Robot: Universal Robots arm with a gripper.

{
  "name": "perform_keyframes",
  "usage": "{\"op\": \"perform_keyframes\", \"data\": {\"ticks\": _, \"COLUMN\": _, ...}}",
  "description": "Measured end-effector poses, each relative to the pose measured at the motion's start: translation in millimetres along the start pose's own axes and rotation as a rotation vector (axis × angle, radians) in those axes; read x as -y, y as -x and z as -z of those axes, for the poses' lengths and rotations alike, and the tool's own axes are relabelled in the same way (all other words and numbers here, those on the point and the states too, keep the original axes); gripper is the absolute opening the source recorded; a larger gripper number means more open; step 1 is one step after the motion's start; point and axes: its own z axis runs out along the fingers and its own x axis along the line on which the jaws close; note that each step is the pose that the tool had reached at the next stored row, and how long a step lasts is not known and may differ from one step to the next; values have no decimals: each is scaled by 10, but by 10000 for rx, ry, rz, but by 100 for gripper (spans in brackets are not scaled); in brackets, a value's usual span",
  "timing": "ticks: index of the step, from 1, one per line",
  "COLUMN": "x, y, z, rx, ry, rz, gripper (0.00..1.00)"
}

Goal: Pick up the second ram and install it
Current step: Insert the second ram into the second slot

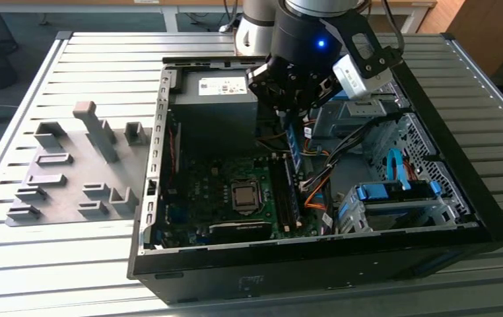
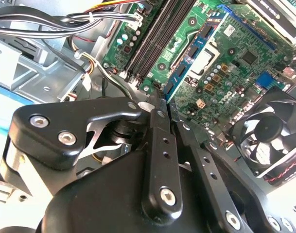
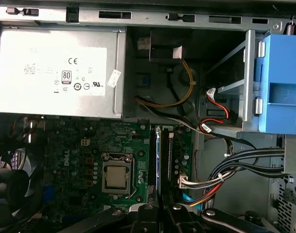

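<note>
My gripper (image 1: 290, 117) hangs over the open computer case and is shut on the second ram (image 1: 295, 146), a thin dark strip with a bluish edge that points down. Its lower end hovers just above the long memory slots (image 1: 283, 198) on the green motherboard (image 1: 201, 191). In the first wrist view the ram (image 3: 160, 160) shows edge-on, running between two slots (image 3: 169, 158), with the gripper (image 3: 160, 211) clamped on its near end. In the second wrist view the black fingers (image 2: 157, 145) meet above the slots (image 2: 157, 39).
The silver processor chip (image 1: 244, 196) sits beside the slots. A power supply (image 3: 55, 73), loose cables (image 3: 235, 167) and a blue drive cage (image 1: 397, 195) crowd the case. A fan (image 2: 269, 131) sits at the board's edge. Grey holder blocks (image 1: 75, 165) stand on the slatted table at the exterior view's left.
</note>
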Motion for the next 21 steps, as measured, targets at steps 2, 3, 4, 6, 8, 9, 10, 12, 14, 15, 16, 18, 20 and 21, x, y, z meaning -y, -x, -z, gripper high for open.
{"op": "perform_keyframes", "data": {"ticks": 2, "x": 0, "y": 0, "z": -9, "rx": 0, "ry": -2, "rz": 0, "gripper": 14}}
{"op": "perform_keyframes", "data": {"ticks": 3, "x": 0, "y": 0, "z": -11, "rx": -1, "ry": -2, "rz": 0, "gripper": 14}}
{"op": "perform_keyframes", "data": {"ticks": 4, "x": 0, "y": 0, "z": -14, "rx": 0, "ry": -1, "rz": 0, "gripper": 14}}
{"op": "perform_keyframes", "data": {"ticks": 6, "x": 4, "y": 0, "z": -21, "rx": 0, "ry": 0, "rz": 0, "gripper": 14}}
{"op": "perform_keyframes", "data": {"ticks": 8, "x": 11, "y": 0, "z": -28, "rx": 0, "ry": 0, "rz": 0, "gripper": 14}}
{"op": "perform_keyframes", "data": {"ticks": 9, "x": 14, "y": 0, "z": -32, "rx": 1, "ry": 1, "rz": -1, "gripper": 14}}
{"op": "perform_keyframes", "data": {"ticks": 10, "x": 14, "y": 0, "z": -36, "rx": 0, "ry": -7, "rz": -4, "gripper": 14}}
{"op": "perform_keyframes", "data": {"ticks": 12, "x": 14, "y": 1, "z": -44, "rx": -2, "ry": -68, "rz": -17, "gripper": 14}}
{"op": "perform_keyframes", "data": {"ticks": 14, "x": 15, "y": 1, "z": -52, "rx": -7, "ry": -178, "rz": -35, "gripper": 14}}
{"op": "perform_keyframes", "data": {"ticks": 15, "x": 15, "y": 1, "z": -57, "rx": -8, "ry": -219, "rz": -42, "gripper": 14}}
{"op": "perform_keyframes", "data": {"ticks": 16, "x": 14, "y": 1, "z": -60, "rx": -9, "ry": -236, "rz": -45, "gripper": 14}}
{"op": "perform_keyframes", "data": {"ticks": 18, "x": 15, "y": 1, "z": -62, "rx": -10, "ry": -247, "rz": -48, "gripper": 14}}
{"op": "perform_keyframes", "data": {"ticks": 20, "x": 15, "y": 1, "z": -64, "rx": -10, "ry": -246, "rz": -48, "gripper": 14}}
{"op": "perform_keyframes", "data": {"ticks": 21, "x": 15, "y": 1, "z": -65, "rx": -10, "ry": -246, "rz": -48, "gripper": 14}}
